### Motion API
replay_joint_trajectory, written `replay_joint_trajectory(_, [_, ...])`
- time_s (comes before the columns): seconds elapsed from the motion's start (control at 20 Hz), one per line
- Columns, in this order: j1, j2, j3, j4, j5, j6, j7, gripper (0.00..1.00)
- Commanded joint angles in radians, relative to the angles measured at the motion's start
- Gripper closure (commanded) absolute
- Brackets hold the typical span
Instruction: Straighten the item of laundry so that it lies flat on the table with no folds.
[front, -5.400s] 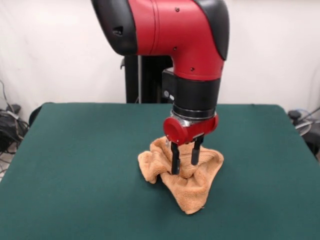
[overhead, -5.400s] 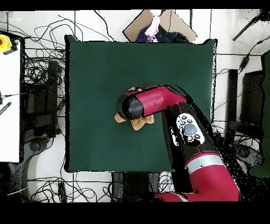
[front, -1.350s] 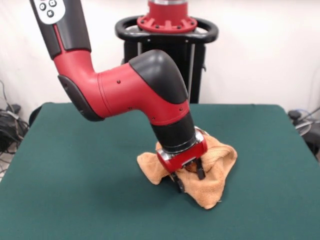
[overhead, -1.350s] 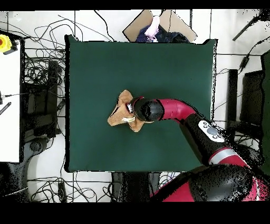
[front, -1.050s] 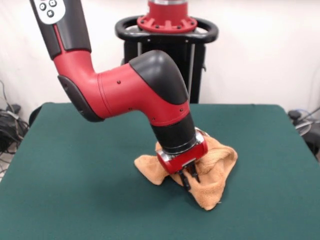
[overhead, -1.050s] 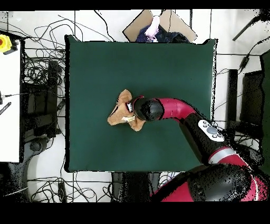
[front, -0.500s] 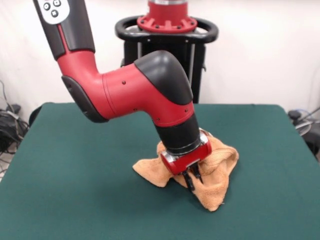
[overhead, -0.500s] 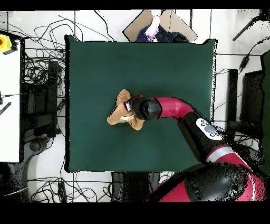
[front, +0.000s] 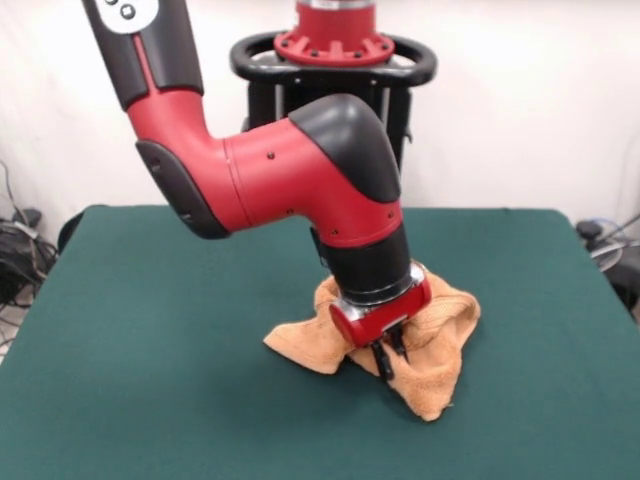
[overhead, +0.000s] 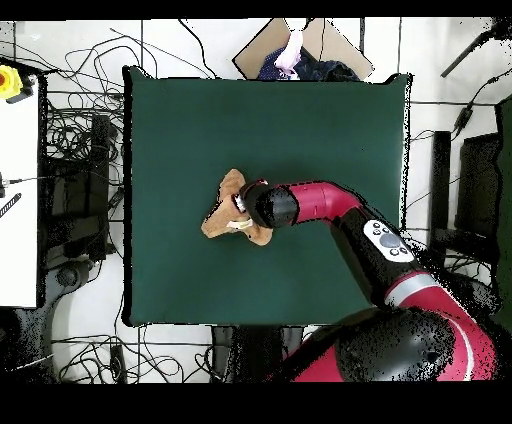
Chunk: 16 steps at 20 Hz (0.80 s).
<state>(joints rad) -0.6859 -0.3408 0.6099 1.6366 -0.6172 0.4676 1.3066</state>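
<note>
The item of laundry (front: 440, 335) is an orange-tan towel, crumpled in a bunched heap near the middle of the green table (front: 150, 330). One flap spreads to the left and a point hangs toward the front. My gripper (front: 387, 359) comes down tilted over the heap's middle, its two dark fingers pressed together on a fold of the towel. In the overhead view the towel (overhead: 221, 216) pokes out to the left of the arm's wrist, which hides the gripper and the rest of the cloth on the table (overhead: 200, 120).
The arm's red elbow (front: 300, 180) leans over the table's centre. Beyond the far edge in the overhead view sits an open cardboard box (overhead: 300, 48). Cables (overhead: 70, 150) cover the floor beside the table, and a white bench (overhead: 18, 200) stands further out.
The fingers, open 1.4 s ago, have shut on a fold. The arm has since shifted right in the front view, and the towel's heap has moved with it, its left flap stretching out.
</note>
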Motion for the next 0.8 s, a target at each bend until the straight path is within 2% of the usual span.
replay_joint_trajectory(0.05, [0.043,-0.013,-0.023,-0.069,-0.093,-0.047,-0.013,1.00])
replay_joint_trajectory(0.25, [0.043,-0.055,-0.026,-0.058,-0.104,-0.029,-0.003,1.00])
replay_joint_trajectory(0.6, [-0.005,-0.202,0.033,0.041,0.008,0.103,-0.003,1.00])
replay_joint_trajectory(0.8, [-0.008,-0.286,0.027,0.079,0.049,0.141,0.014,1.00])
